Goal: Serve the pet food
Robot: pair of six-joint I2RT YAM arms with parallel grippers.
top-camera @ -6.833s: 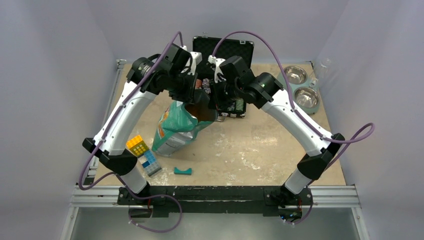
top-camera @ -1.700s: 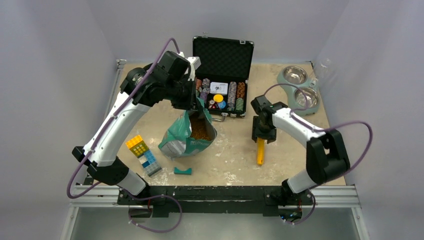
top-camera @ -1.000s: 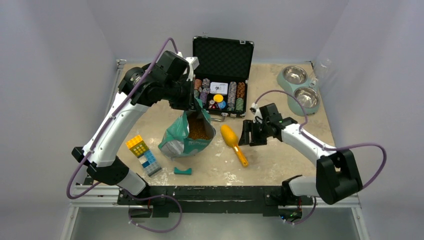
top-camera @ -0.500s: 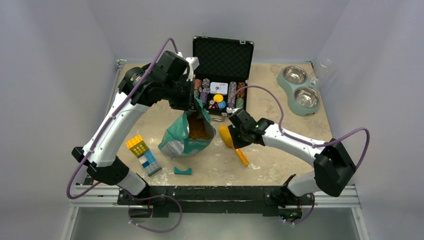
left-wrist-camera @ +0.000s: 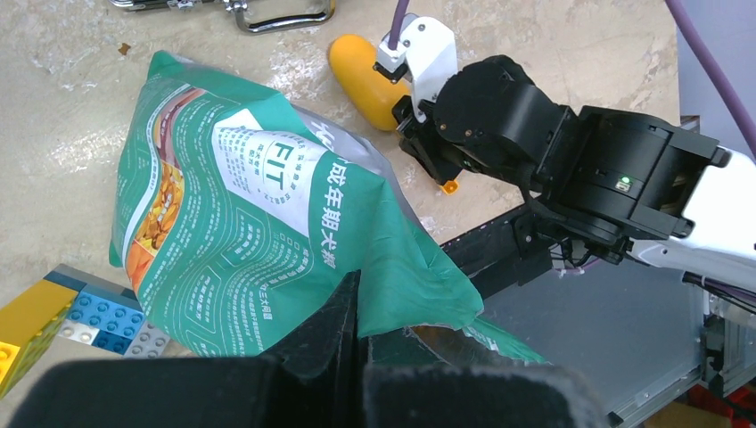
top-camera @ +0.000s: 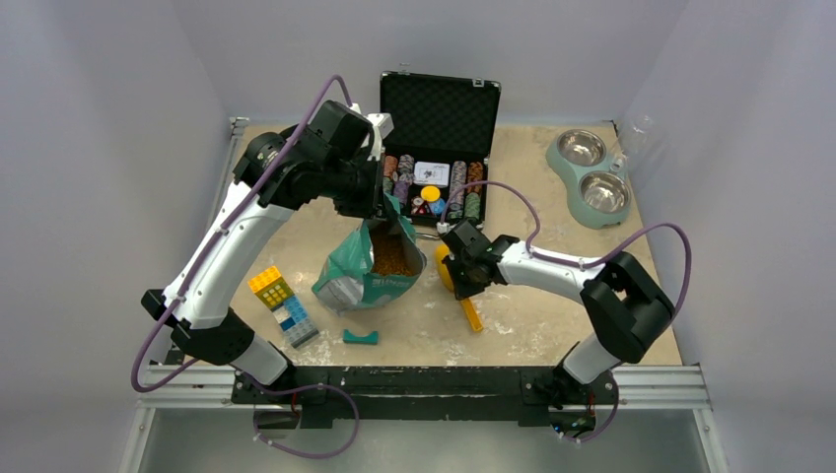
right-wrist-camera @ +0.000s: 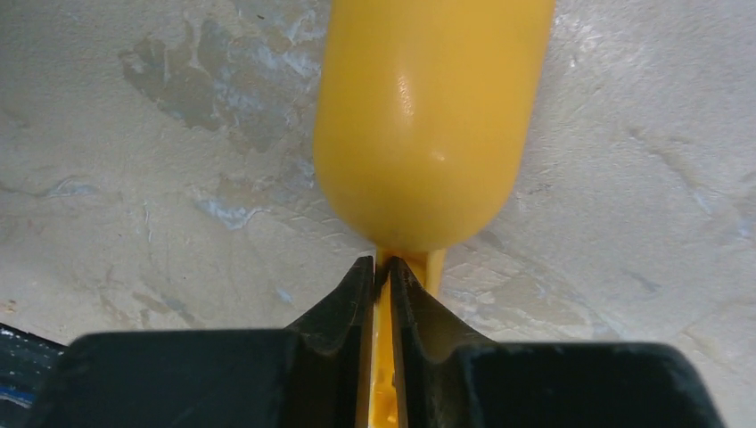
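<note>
Left hand (left-wrist-camera: 355, 303) shut, pinching bag (left-wrist-camera: 267, 223) rim, holding mouth up. Kibble (top-camera: 392, 256) showed inside open bag, mid-desk. Right hand (right-wrist-camera: 385, 267) clamped narrow on scoop (right-wrist-camera: 428, 134) handle; scoop on desk (top-camera: 552, 217) just right of bag. Case (top-camera: 439, 103) close behind bag. Blocks (top-camera: 284, 305) near left edge. Bare desk lay open between scoop and bowls (top-camera: 592, 172) at far right corner.

**Out of sight around the bag (left-wrist-camera: 267, 232)**

From the left wrist, the left gripper (left-wrist-camera: 359, 330) masks the bag's rim; blocks (left-wrist-camera: 53, 316) left of the bag run off the edge. From the right wrist, the scoop (right-wrist-camera: 428, 116) is cropped above, its handle buried in the right gripper (right-wrist-camera: 384, 267).
</note>
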